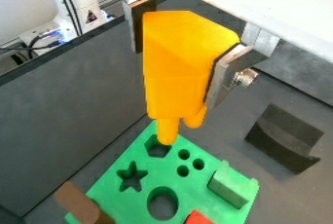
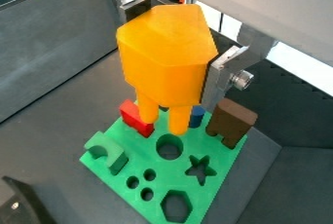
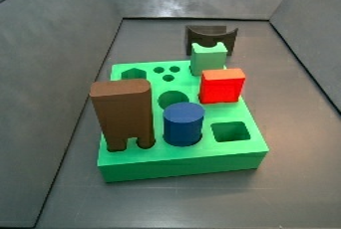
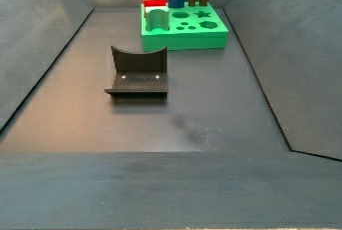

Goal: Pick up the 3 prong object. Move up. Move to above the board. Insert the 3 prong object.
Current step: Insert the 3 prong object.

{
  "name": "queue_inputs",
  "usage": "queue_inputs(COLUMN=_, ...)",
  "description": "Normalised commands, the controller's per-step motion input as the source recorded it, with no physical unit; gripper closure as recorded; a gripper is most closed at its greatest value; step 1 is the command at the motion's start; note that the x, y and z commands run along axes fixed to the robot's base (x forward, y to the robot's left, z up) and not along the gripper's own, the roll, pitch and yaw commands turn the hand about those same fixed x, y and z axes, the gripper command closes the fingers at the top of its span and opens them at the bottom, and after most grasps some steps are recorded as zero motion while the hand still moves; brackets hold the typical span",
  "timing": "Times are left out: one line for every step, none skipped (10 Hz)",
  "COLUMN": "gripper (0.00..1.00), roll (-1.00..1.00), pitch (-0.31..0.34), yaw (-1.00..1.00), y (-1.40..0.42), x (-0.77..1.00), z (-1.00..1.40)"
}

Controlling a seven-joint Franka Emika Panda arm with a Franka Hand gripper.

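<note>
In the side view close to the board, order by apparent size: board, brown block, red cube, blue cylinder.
board
brown block
red cube and blue cylinder, too alike
The gripper holds the 3 prong object above it.

Hidden from my cameras

The 3 prong object (image 1: pixel 180 64) covers part of the gripper (image 1: pixel 182 77); both of its fingers (image 1: pixel 229 72) show.
</note>
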Motion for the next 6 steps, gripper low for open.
queue_inputs(gripper=1.00, roll=0.00, pitch=0.000, yaw=0.00, y=0.00, x=0.00, z=-0.13)
queue_inputs(gripper=1.00, roll=-0.18, pitch=0.000, yaw=-0.11, y=0.06, x=-0.03, z=-0.37)
queue_inputs(gripper=1.00, roll=-0.18, pitch=0.100, yaw=-0.19, y=0.06, x=0.01, z=-0.59)
queue_inputs(gripper=1.00, roll=-0.04, pitch=0.000, yaw=-0.24, y=0.33, x=-0.59, z=-0.99)
queue_inputs(gripper=1.00, roll=-0.04, pitch=0.010, yaw=-0.33, y=0.56, x=-0.13, z=-1.00)
queue_inputs(gripper=1.00, roll=-0.04, pitch=0.016, yaw=-0.39, y=0.61, x=-0.05, z=-1.00)
